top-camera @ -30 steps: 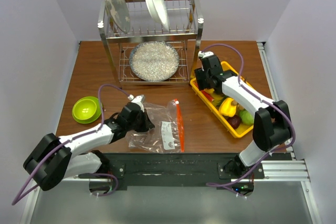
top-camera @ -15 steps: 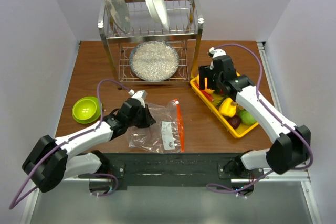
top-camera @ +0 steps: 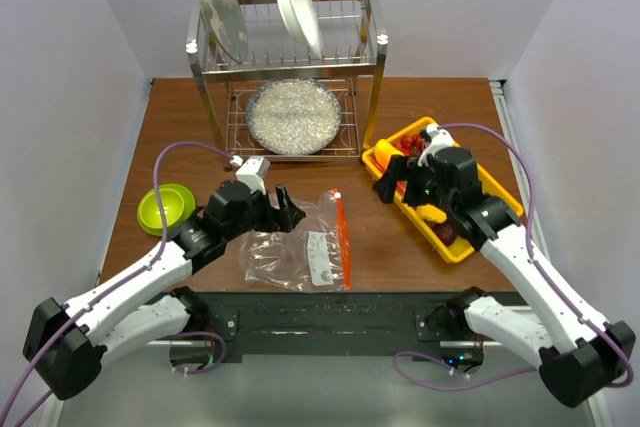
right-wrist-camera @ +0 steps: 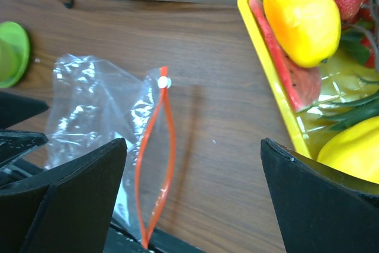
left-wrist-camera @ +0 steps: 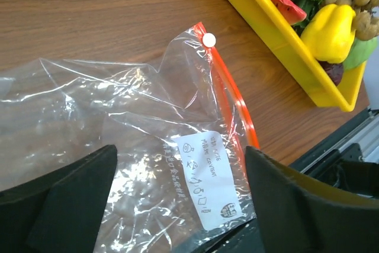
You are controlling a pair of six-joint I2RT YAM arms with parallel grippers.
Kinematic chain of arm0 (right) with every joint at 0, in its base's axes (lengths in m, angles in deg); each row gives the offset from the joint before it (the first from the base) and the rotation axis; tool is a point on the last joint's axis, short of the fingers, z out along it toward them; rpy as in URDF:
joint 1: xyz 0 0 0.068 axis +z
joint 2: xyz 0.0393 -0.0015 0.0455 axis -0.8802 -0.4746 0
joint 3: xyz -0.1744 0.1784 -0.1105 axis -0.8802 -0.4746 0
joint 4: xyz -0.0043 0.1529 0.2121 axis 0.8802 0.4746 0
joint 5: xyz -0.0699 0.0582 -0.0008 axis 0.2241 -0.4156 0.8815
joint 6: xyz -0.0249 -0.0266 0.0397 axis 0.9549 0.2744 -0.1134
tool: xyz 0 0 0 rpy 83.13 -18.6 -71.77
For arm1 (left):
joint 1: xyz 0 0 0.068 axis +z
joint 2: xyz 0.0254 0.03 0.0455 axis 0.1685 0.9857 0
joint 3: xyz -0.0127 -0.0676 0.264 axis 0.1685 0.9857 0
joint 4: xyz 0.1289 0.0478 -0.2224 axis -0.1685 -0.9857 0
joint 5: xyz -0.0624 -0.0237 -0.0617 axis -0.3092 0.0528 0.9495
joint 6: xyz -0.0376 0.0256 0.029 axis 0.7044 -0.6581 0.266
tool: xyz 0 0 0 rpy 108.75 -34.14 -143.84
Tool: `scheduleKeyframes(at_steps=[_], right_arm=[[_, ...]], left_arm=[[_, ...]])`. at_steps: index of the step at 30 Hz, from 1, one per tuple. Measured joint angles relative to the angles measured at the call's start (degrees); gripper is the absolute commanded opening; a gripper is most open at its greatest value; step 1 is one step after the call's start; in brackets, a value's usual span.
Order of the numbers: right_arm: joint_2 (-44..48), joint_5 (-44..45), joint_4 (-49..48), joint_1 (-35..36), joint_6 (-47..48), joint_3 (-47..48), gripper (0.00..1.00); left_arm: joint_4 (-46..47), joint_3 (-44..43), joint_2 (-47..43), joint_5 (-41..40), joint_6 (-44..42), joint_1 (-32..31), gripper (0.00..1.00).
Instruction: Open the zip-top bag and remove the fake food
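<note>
**Both grippers spread wide above the table, neither gripping anything.**
We see the left gripper [left-wrist-camera: 180, 185] with its jaws far apart over the zip-top bag [left-wrist-camera: 118, 117]. The bag lies flat on the wooden table [top-camera: 390, 247] in the lower centre of the overhead frame, its orange zipper strip [left-wrist-camera: 232, 93] parted. The right gripper [right-wrist-camera: 192, 191], equally spread, hangs between the bag and the yellow tray [left-wrist-camera: 278, 34]. The fake food [right-wrist-camera: 302, 13] sits in that tray, right of centre.

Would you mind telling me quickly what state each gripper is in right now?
Left gripper: open, holding nothing.
Right gripper: open, holding nothing.
</note>
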Motion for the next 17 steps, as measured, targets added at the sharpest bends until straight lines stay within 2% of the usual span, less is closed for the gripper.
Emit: scheduleKeyframes(at_steps=[9, 17], right_arm=[[12.11, -0.48, -2.36, 0.0, -5.31, -11.21, 0.98], [13.99, 0.22, -2.38, 0.0, -6.93, -13.86, 0.98]], left_arm=[[-2.01, 0.13, -3.78, -3.15, 0.31, 0.09, 1.0], [-1.38, 1.03, -4.33, -4.42, -0.02, 0.11, 1.0]])
